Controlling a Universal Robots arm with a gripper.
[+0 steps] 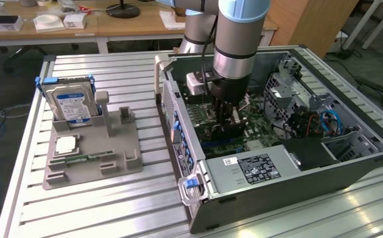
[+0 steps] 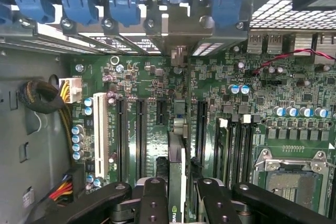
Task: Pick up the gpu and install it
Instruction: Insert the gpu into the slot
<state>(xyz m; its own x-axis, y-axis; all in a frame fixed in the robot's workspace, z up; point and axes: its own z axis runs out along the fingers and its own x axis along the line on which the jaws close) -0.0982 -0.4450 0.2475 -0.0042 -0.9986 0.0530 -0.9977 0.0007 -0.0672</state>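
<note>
The gpu (image 2: 176, 153) stands edge-on over the green motherboard (image 2: 142, 82), a thin dark card with its silver bracket end (image 2: 179, 56) against the rear slot openings of the case. My gripper (image 2: 181, 187) is shut on it, one black finger (image 2: 154, 198) on each side of the card. In the exterior view the gripper (image 1: 224, 121) reaches straight down into the open computer case (image 1: 297, 178), with the dark gpu (image 1: 222, 133) below it at the expansion slots.
Blue slot latches (image 2: 79, 6) line the case's rear wall. A CPU socket (image 2: 291, 179) and cables (image 2: 63, 103) flank the slots. On the table, a grey holder (image 1: 122, 163) carries the silver hard drive (image 1: 71, 104) and a green memory stick (image 1: 82, 158).
</note>
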